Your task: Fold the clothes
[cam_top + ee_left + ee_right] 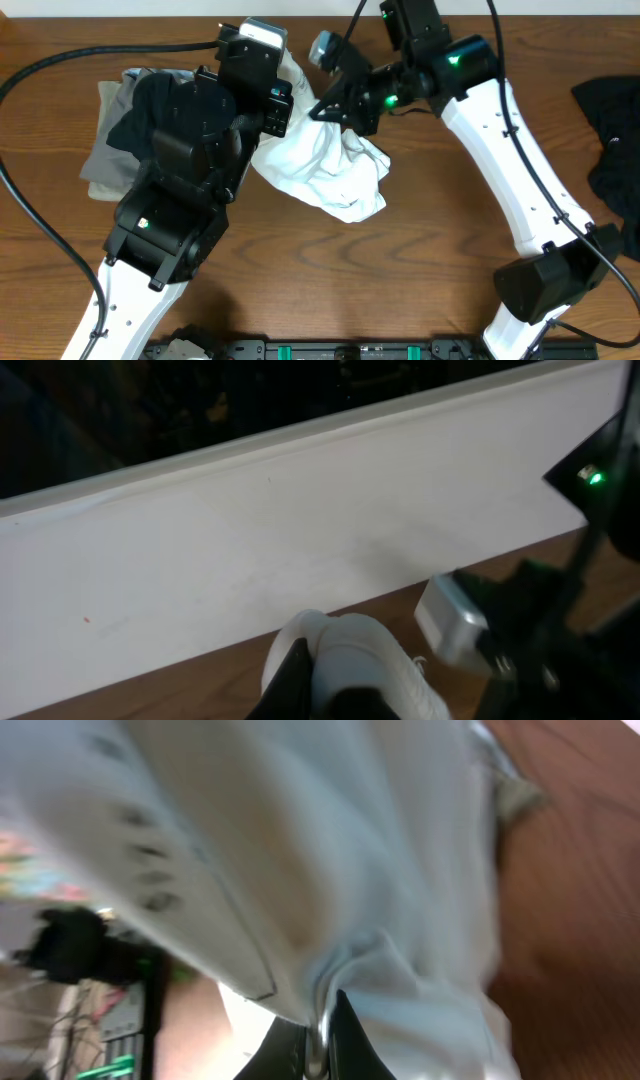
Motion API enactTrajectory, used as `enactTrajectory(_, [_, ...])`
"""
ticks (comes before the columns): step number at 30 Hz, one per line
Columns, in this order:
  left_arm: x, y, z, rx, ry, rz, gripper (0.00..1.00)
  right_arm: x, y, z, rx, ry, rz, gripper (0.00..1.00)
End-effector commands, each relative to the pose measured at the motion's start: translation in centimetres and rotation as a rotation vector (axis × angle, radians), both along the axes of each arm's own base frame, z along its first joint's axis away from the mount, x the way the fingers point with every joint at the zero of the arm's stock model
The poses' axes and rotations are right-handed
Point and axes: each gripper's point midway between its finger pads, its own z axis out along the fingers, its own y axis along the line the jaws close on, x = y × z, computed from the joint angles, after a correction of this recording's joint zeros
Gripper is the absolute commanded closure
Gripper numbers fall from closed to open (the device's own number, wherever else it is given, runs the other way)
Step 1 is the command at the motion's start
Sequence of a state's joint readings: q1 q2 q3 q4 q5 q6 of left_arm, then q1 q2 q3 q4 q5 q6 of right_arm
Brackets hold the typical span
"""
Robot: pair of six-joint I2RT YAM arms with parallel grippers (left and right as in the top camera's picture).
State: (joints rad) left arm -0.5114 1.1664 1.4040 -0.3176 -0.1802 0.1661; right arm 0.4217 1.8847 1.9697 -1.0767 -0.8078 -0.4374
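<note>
White T-shirt: bunched at the table's far middle, one end lifted between both grippers, the rest sagging onto the wood
Right gripper: clenched on a fold of the shirt, cloth draping over its camera, likely to draw an edge out
Left gripper: clamped on a wad of the same shirt, seemingly anchoring it for spreading
Grey and dark pile: heaped at the left, apparently waiting its turn
Black garment: at the right edge, well apart
Table: wooden, the near stretch suits laying the shirt flat
</note>
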Motion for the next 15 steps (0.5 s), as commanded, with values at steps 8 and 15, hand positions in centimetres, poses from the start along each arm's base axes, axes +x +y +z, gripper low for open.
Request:
enactTrajectory(8, [-0.8,1.3,2.4,0.002,-0.064,0.038,0.94,6.0,-10.6,0.7,-0.062,-0.024,-0.308,0.9])
enactTrajectory(15, [-0.8,1.2,2.4,0.005,-0.066,0.037,0.94,7.2,-14.4,0.7,-0.032,0.071,-0.445,0.69])
